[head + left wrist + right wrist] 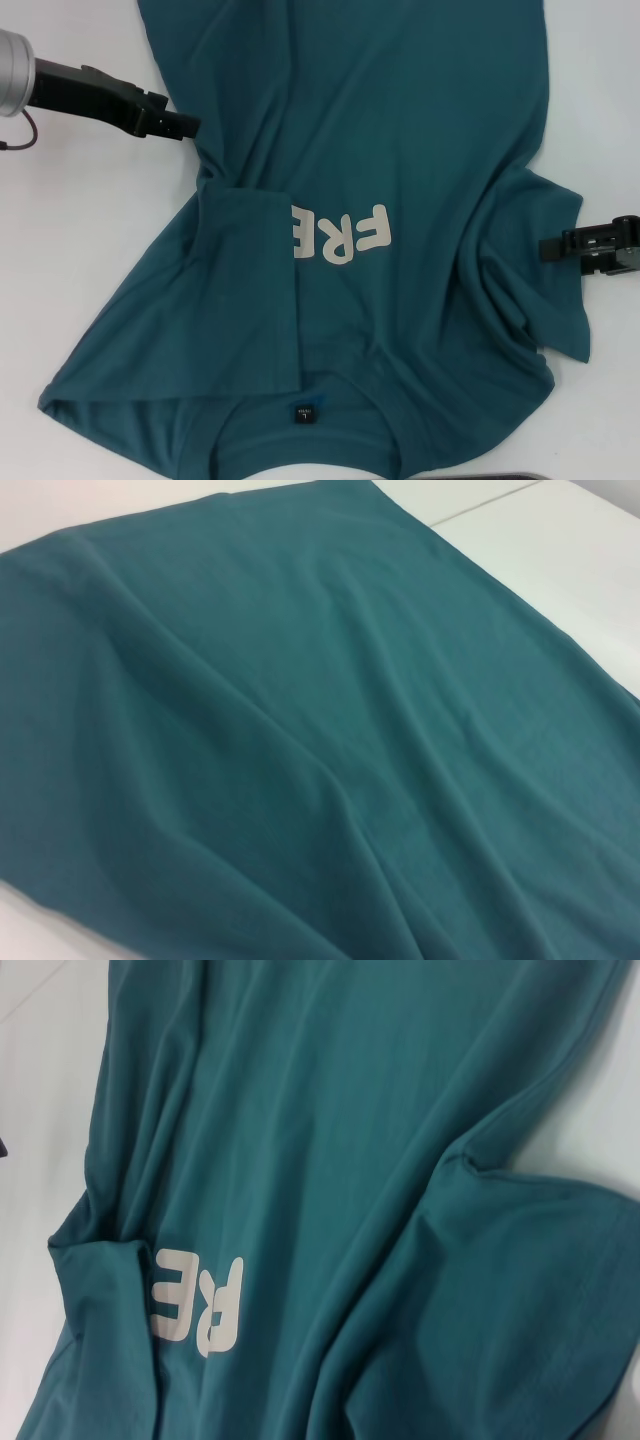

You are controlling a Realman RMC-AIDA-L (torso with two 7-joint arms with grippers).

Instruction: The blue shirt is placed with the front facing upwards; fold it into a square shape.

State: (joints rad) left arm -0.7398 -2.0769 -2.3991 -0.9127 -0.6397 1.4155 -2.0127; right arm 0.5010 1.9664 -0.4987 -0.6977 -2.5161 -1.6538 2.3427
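The blue shirt (400,120) lies on the white table with its collar and small dark label (304,413) toward me. Its left side is folded inward as a flap (250,290) that covers part of the white letters (345,232); only "FRE" shows. My left gripper (180,126) sits at the shirt's left edge, just above that flap. My right gripper (555,248) is at the edge of the wrinkled right sleeve (545,300). The left wrist view holds mostly shirt cloth (300,730), with some white table. The right wrist view shows the shirt (330,1110) and its letters (200,1305).
Bare white table (80,230) extends to the left of the shirt and also to its right (600,120). A dark flat object (510,476) peeks in at the near edge of the head view. A table seam (480,505) runs beyond the cloth.
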